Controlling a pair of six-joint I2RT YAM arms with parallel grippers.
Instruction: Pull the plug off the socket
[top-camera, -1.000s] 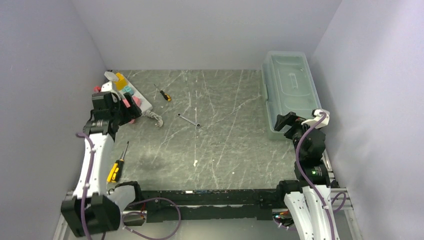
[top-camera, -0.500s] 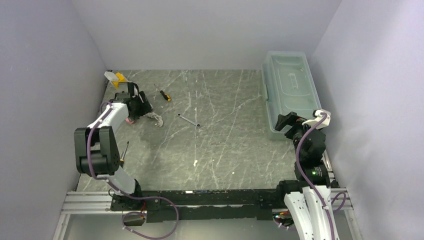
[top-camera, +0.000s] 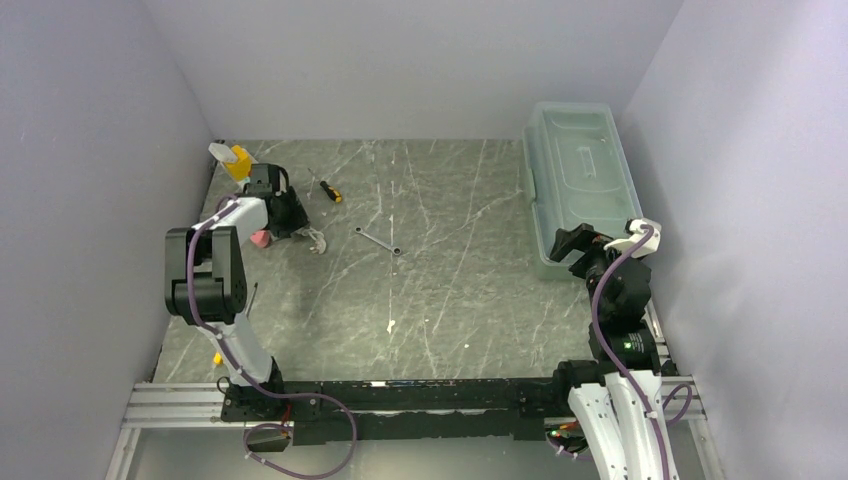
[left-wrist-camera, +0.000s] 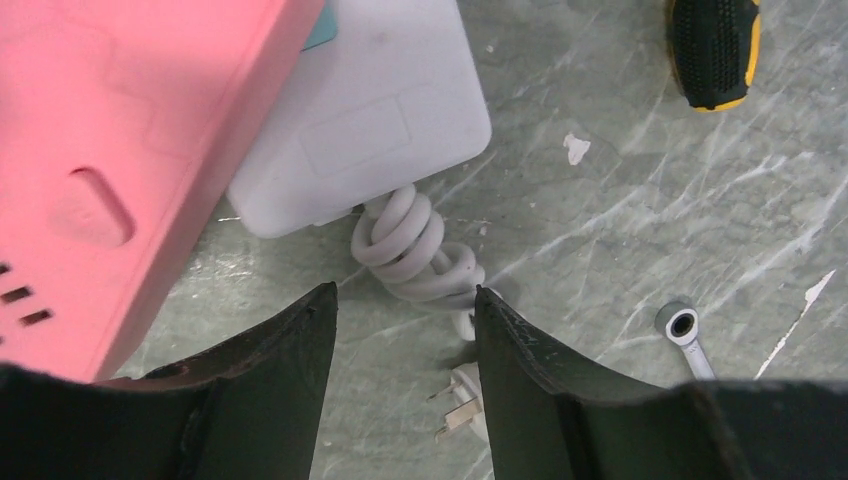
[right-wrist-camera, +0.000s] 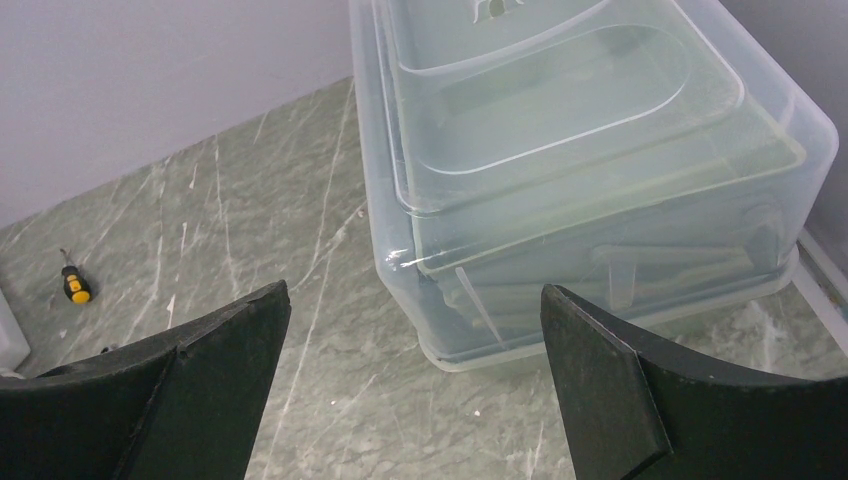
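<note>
The socket strip lies at the far left, mostly hidden under my left arm; a yellow face with a whitish plug beside it shows at its far end. In the left wrist view, a pink slotted face overlaps the strip's white end. The coiled white cord leaves that end, and its own pronged plug lies loose on the table. My left gripper is open and empty, low over the cord. My right gripper is open and empty at the right.
A small black-and-yellow screwdriver and a wrench lie right of the strip. A clear lidded bin stands at the far right, just beyond my right gripper. Walls close in on the left, back and right.
My left arm has swung from an upright pose down and forward, bringing its gripper low over the strip's near end and cord. The right arm has not moved.
</note>
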